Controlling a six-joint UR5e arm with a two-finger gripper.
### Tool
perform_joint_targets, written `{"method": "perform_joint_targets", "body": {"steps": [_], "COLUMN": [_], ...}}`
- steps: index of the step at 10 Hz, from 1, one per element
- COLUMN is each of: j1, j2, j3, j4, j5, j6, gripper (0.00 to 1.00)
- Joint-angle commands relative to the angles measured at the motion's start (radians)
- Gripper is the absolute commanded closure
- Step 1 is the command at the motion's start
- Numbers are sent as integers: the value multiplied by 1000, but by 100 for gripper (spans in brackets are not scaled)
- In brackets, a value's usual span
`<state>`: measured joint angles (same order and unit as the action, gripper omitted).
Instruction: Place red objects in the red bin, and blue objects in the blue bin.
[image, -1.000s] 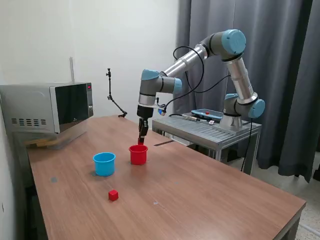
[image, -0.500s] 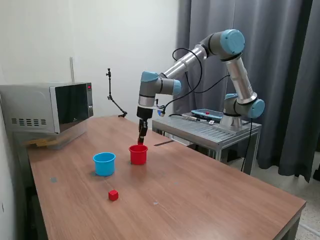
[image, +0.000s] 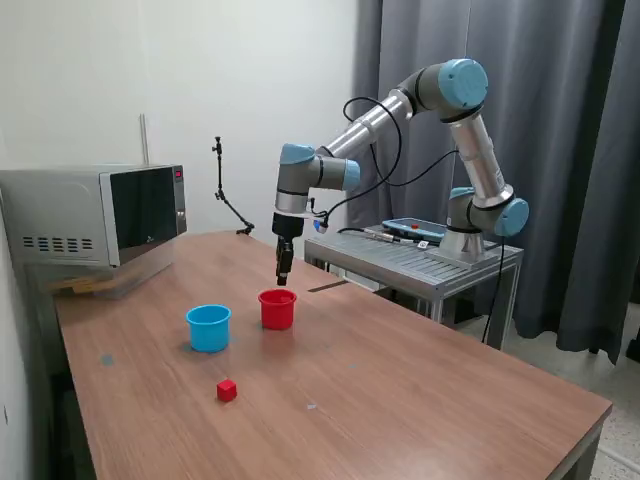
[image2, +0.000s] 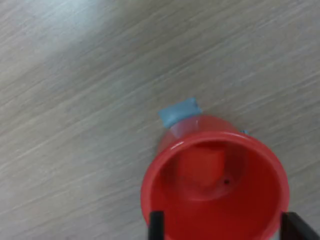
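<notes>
My gripper (image: 283, 277) hangs just above the red bin (image: 277, 309), a small red cup on the wooden table (image: 400, 400). The wrist view looks straight down into the red bin (image2: 215, 150), and its two dark fingertips (image2: 156, 225) stand wide apart, open, with nothing between them. One red object (image2: 202, 167) lies inside on the cup's bottom. Another red object (image: 227, 390), a small cube, sits on the table nearer the front. The blue bin (image: 208, 327), a light blue cup, stands beside the red bin toward the exterior view's left. No blue objects show; the blue bin's inside is hidden.
A microwave (image: 95, 215) stands at the table's far end on the exterior view's left. A thin black stand (image: 228, 200) rises behind the gripper. The arm's base sits on a grey metal side table (image: 420, 262) on the exterior view's right. A light blue patch (image2: 180, 112) sticks to the table beside the red cup.
The gripper has shifted a little sideways above the red bin. Cups and the loose red cube have not moved.
</notes>
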<state>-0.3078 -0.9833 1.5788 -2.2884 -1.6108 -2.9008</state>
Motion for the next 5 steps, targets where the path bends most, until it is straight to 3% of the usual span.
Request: {"method": "perform_joint_targets", "body": {"steps": [1,5], "j1": [-1,1], "j2": [-2,-2], "j3": [-8,-11], "j4": [1,9], "j5": [2,0], "j6": [0,-2], "gripper": [0,0]}}
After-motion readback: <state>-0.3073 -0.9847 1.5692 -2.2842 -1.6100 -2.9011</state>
